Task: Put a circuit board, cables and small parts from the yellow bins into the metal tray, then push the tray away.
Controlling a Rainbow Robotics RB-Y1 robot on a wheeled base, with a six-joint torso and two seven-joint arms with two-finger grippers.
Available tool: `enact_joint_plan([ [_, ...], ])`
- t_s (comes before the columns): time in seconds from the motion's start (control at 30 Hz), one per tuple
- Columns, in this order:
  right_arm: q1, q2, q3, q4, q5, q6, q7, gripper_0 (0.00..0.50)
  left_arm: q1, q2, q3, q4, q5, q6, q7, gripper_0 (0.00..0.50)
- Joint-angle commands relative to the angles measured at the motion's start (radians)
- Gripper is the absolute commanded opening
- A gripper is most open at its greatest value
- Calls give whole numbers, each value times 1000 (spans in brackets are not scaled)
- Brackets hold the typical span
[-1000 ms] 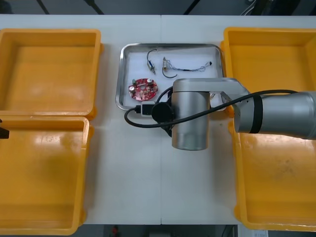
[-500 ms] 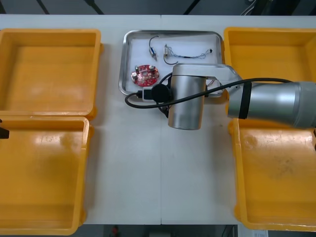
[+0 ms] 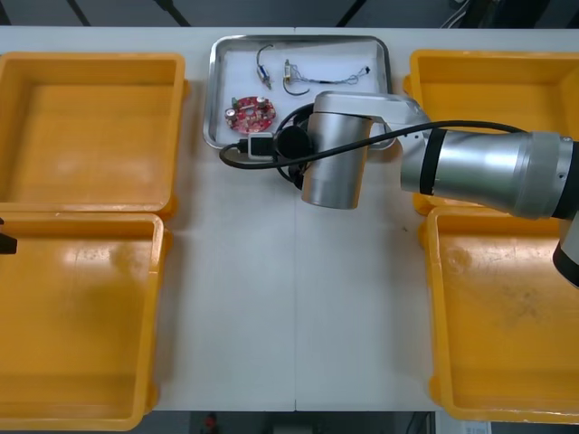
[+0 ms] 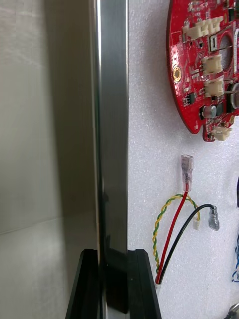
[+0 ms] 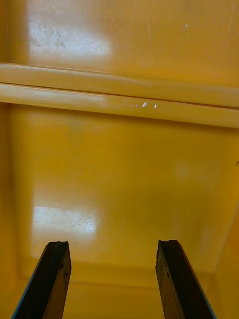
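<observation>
The metal tray [image 3: 211, 90], white inside, lies near the table's far edge between the far bins. It holds a round red circuit board [image 3: 251, 112], a small metal part [image 3: 262, 66] and thin cables [image 3: 330, 74]. My right arm [image 3: 336, 154] reaches over the tray's near edge. In the right wrist view my right gripper [image 4: 113, 255] is shut on the tray's rim [image 4: 112, 124], one finger on each side. Beside it lie the board [image 4: 201, 65], a red and yellow cable [image 4: 172, 219] and a black cable [image 4: 186, 232]. My left gripper [image 5: 112, 245] stands open over an orange bin floor [image 5: 119, 169].
Two yellow bins [image 3: 86, 127] [image 3: 77, 316] stand at the left and two [image 3: 493, 108] [image 3: 507, 316] at the right, all bare inside. White table [image 3: 289, 298] stretches in front of the tray. A black part of my left arm [image 3: 5, 242] shows at the left edge.
The tray has slid toward the table's far edge, carried along by my right arm, which has moved the same way. The left arm has stayed still.
</observation>
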Motion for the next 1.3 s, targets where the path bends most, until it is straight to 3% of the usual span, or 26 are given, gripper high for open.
enact_joint_plan([
  [0.03,-75,31,8,50,7,-51,39,0,23,-9,18,-23,-6,-10,-46,500],
  [0.73,-102,64,8,208,18,-240,53,0,23,-9,18,-23,-6,-10,-46,500],
  [0.8,-102,64,8,208,18,-242,52,23,23,-9,18,-23,-6,-10,-46,500],
  [0.87,-102,65,8,208,18,-242,52,83,23,-9,18,-23,-6,-10,-46,500],
  [0.97,-102,65,8,208,17,-238,49,254,23,-9,18,-23,-6,-10,-46,500],
  [1.0,-102,65,8,208,14,-235,47,254,23,-9,18,-23,-6,-10,-46,500],
  [1.03,-101,65,8,210,12,-234,45,398,23,-9,18,-23,-6,-10,-46,500],
  [1.07,-102,65,8,211,-9,-229,45,493,23,-9,18,-23,-6,-10,-46,500],
  [1.3,-102,65,-28,185,-40,-145,50,500,23,-9,18,-23,-6,-10,-46,500],
])
